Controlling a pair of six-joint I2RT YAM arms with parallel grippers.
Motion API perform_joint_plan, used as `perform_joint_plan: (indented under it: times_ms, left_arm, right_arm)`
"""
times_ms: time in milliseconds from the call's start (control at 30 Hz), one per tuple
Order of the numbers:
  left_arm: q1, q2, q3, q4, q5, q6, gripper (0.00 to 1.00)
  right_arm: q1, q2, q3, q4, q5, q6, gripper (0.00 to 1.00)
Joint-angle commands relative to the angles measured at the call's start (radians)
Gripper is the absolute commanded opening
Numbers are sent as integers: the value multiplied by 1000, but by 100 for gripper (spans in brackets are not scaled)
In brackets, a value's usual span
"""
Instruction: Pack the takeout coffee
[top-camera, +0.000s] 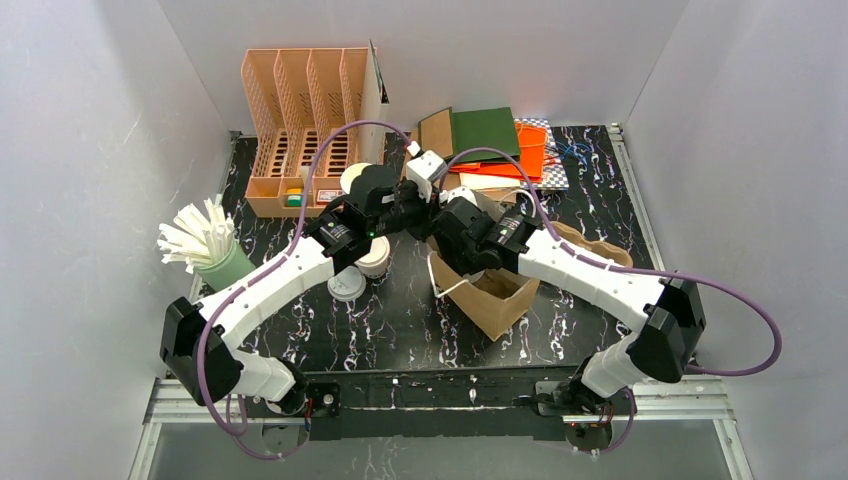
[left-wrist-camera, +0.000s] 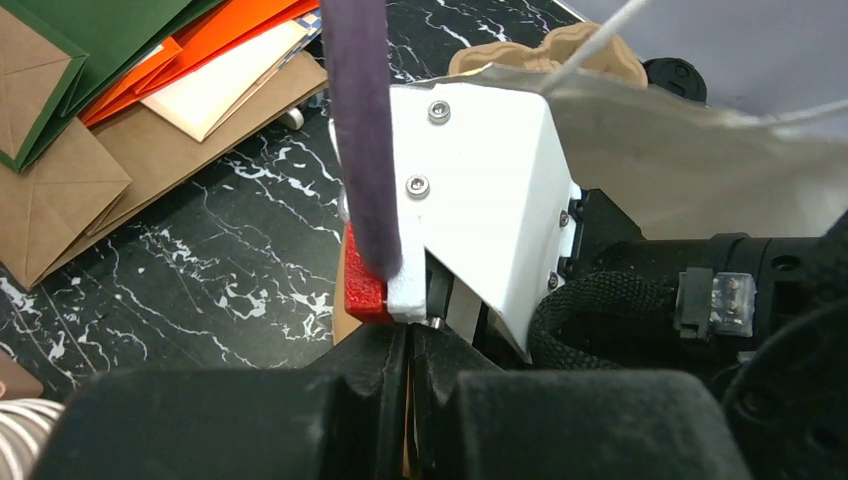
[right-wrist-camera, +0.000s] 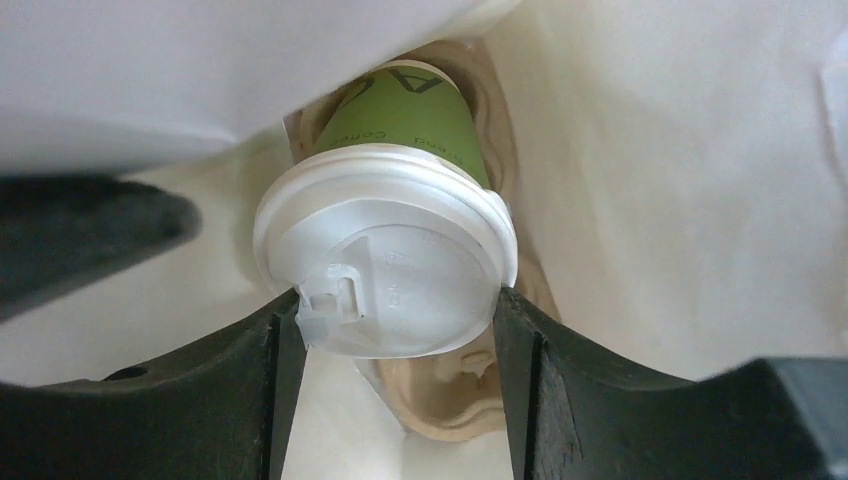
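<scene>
One green-walled takeout coffee (right-wrist-camera: 415, 115), capped with a white sip lid (right-wrist-camera: 385, 265), hangs inside the brown paper bag (top-camera: 500, 300). The right gripper (right-wrist-camera: 395, 320) pinches it at the lid, above a pulp cup carrier (right-wrist-camera: 440, 400). Its print shows a large "A"; the smaller line is cut off and blurred. The left gripper (left-wrist-camera: 408, 350) is pressed together, and the brown sliver between its fingers is too small to identify.

A brown paper bag (top-camera: 500, 300) stands open near a peach rack (top-camera: 300, 120) and folded bags (top-camera: 490, 140).
</scene>
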Motion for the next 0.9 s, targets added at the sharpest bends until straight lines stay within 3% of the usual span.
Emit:
perform_joint_plan:
  times_ms: [0, 433, 700, 867]
  left_arm:
    - [-17, -41, -19, 52, -39, -18, 0]
    - [-16, -46, -21, 105, -163, -43, 0]
    - [-16, -7, 28, 101, -113, -43, 0]
    - [-16, 3, 14, 131, -49, -56, 0]
  right_arm:
    - [-10, 17, -16, 70, -31, -37, 26]
    - [-70, 14, 16, -38, -135, -86, 27]
    - [-100, 52, 92, -145, -183, -98, 28]
    - [-109, 79, 108, -119, -180, -107, 28]
